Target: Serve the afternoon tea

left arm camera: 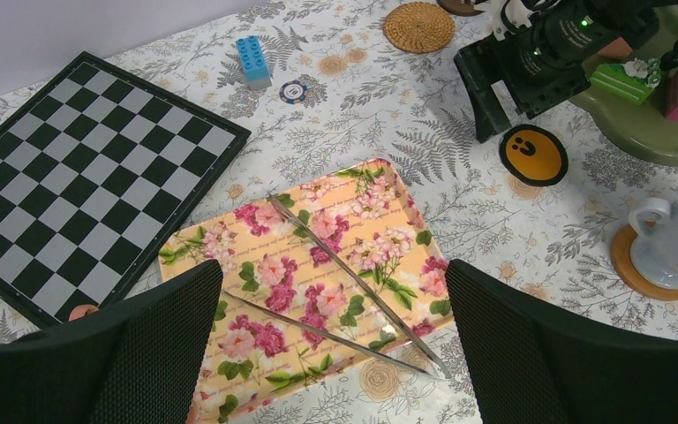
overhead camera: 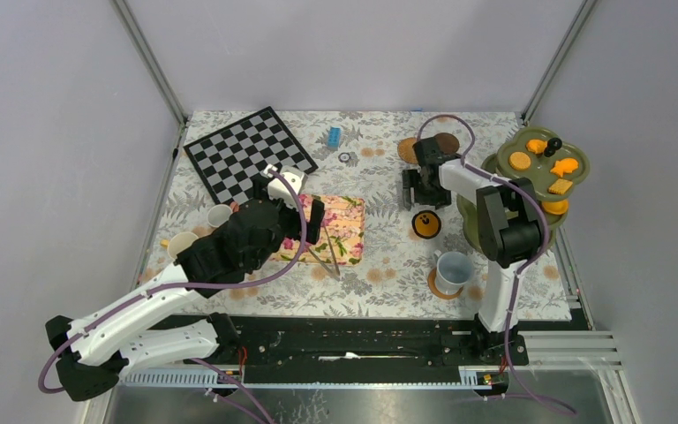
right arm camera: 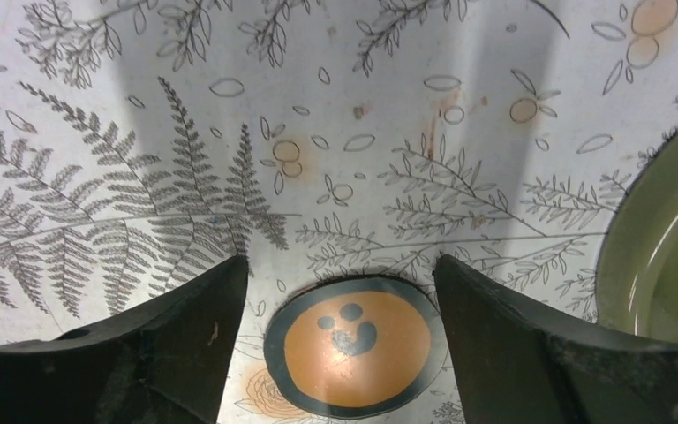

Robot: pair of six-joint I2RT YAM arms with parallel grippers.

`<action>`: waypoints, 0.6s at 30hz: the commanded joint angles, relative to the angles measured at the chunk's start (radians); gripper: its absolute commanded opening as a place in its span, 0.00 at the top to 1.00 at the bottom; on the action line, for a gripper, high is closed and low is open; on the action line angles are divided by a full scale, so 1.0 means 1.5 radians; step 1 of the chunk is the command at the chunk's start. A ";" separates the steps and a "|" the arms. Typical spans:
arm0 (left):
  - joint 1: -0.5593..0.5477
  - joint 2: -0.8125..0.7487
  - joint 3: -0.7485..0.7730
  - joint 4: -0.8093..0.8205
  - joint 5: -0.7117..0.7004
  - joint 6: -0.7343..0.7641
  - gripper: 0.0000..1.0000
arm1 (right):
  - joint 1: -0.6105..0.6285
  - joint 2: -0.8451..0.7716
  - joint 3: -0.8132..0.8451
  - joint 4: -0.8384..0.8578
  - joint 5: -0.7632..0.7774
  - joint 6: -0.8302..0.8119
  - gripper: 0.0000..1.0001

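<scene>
the left hand (left arm camera: pixel 335 353) is spread wide and holds nothing. it hangs over the far left part of a rectangular yellow tray with a pink flower print (left arm camera: pixel 318 238). a pair of thin metal tongs (left arm camera: pixel 353 281) lies on that tray, legs splayed, with its joined end reaching past the tray's corner onto the table (left arm camera: pixel 362 106), which wears a pale fern-printed cloth.

the right hand (right arm camera: pixel 340 283) is spread too and points down at the cloth. a flat round orange coaster with a dark rim and a smiley face (right arm camera: pixel 353 344) lies just nearer the arm bases than its fingers; whether either finger touches it cannot be told.

just right of that hand stands an olive-green tiered stand (overhead camera: pixel 537 179), with several orange and yellow toy pastries (overhead camera: pixel 520 161) on its top tier. nearer the arm bases, a grey-blue mug (overhead camera: pixel 453 268) sits upright on a round brown coaster (overhead camera: pixel 435 287).

a woven tan coaster (overhead camera: pixel 408 150) and a dark brown coaster (overhead camera: pixel 448 141) lie just beside each other toward the far edge. on the left side stand a cream mug (overhead camera: pixel 219 215) and a second pale mug (overhead camera: pixel 181 245). a black-and-white chequered board (overhead camera: pixel 247 152), a blue toy brick (overhead camera: pixel 335 135) and a small round chip (overhead camera: pixel 345 157) lie at the far left.
</scene>
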State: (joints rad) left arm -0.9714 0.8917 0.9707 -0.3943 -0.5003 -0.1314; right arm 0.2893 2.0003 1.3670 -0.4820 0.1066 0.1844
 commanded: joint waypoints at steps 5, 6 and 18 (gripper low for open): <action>0.004 -0.010 -0.002 0.027 0.009 -0.003 0.01 | 0.000 -0.071 -0.147 -0.019 0.009 0.012 0.29; 0.004 -0.009 -0.002 0.027 0.009 -0.003 0.01 | -0.001 -0.082 -0.160 -0.020 0.006 0.014 0.30; 0.004 0.001 -0.002 0.027 0.011 -0.003 0.01 | -0.001 -0.153 -0.205 -0.054 0.033 0.004 0.19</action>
State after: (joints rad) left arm -0.9703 0.8925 0.9707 -0.3943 -0.4995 -0.1318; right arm 0.2878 1.7805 1.0740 -0.4538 0.1127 0.2005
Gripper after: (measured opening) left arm 0.990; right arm 0.801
